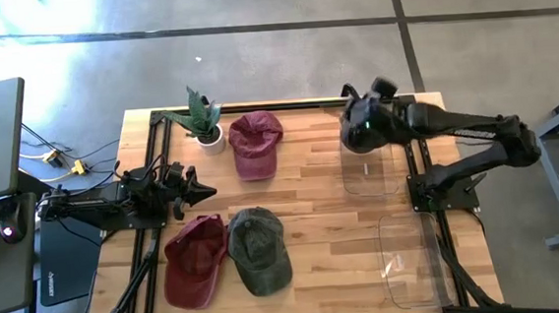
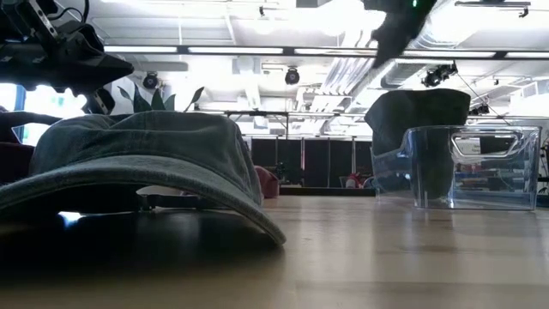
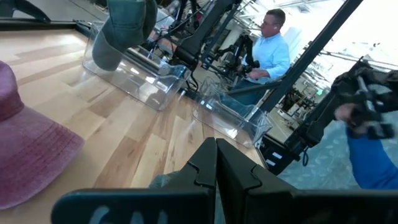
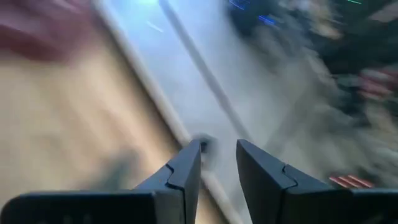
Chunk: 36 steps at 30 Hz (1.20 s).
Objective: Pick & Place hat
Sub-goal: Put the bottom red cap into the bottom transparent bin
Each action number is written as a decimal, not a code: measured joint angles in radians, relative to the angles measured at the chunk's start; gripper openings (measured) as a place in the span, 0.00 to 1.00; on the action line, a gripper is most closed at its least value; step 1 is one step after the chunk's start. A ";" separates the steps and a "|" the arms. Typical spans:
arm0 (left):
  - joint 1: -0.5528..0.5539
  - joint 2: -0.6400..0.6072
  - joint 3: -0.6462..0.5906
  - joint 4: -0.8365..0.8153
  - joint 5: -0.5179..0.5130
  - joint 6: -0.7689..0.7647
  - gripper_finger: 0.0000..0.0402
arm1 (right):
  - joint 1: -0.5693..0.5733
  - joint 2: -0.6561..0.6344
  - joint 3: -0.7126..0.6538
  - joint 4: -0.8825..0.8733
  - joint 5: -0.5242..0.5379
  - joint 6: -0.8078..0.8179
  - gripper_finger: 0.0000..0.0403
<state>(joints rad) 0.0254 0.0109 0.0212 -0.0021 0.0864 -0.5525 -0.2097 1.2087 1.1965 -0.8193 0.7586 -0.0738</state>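
Bright overhead ceiling lights glare in the low view; the right wrist view is heavily motion-blurred.

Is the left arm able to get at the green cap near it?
Probably yes. The left gripper hangs shut well above the table beside the green cap, which lies open on the table with nothing over it; the red cap merely lies alongside it.

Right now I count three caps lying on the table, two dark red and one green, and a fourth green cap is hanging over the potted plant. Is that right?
Not quite. The fourth green cap hangs over the clear bin, not the potted plant; the low view shows this. The rest holds: two dark red caps and one green cap lie on the table.
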 joint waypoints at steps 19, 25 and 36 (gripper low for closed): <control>0.000 0.027 0.033 0.028 -0.057 0.264 0.00 | 0.620 0.459 0.000 0.326 -0.124 0.230 0.24; -0.056 0.263 0.143 0.044 -0.195 0.393 0.00 | 0.659 0.563 -0.001 0.448 -0.110 0.211 0.24; -0.388 0.979 0.740 -0.625 -0.550 0.402 0.00 | 0.666 0.557 -0.001 0.551 -0.105 0.144 0.24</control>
<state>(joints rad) -0.3628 0.9897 0.7608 -0.6270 -0.4640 -0.1501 0.4560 1.7653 1.1957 -0.2684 0.6541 0.0704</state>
